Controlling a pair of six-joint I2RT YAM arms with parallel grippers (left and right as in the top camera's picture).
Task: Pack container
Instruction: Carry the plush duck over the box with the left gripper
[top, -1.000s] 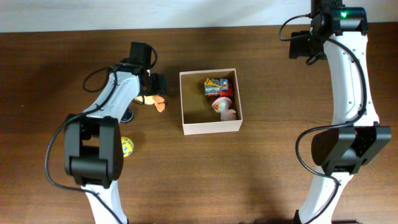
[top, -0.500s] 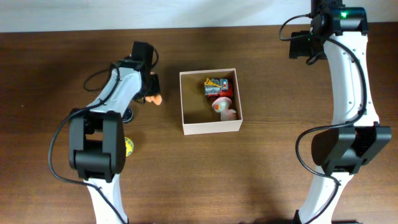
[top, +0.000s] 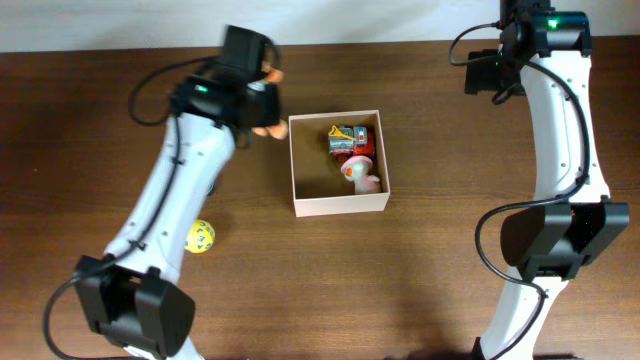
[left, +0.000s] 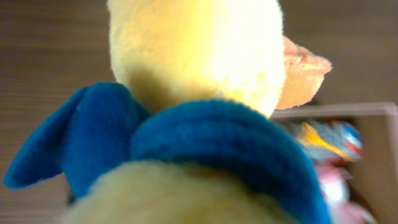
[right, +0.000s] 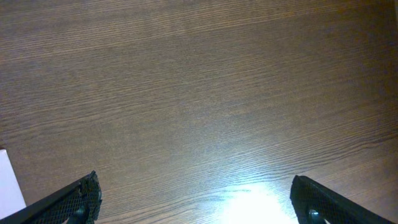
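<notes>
Hanging just beside the far left corner of the container (top: 340, 204), a yellow plush duck (left: 199, 62) with a blue scarf is held pinched in the left gripper (top: 256, 100), though the fingers are hidden behind the toy. The container is seen in the middle of the table, to the right of the duck, so a short move right is likely needed, and its bare left half is nearest. The right gripper (right: 199, 202) is spread wide over the table, well apart from the container, with nothing held.
</notes>
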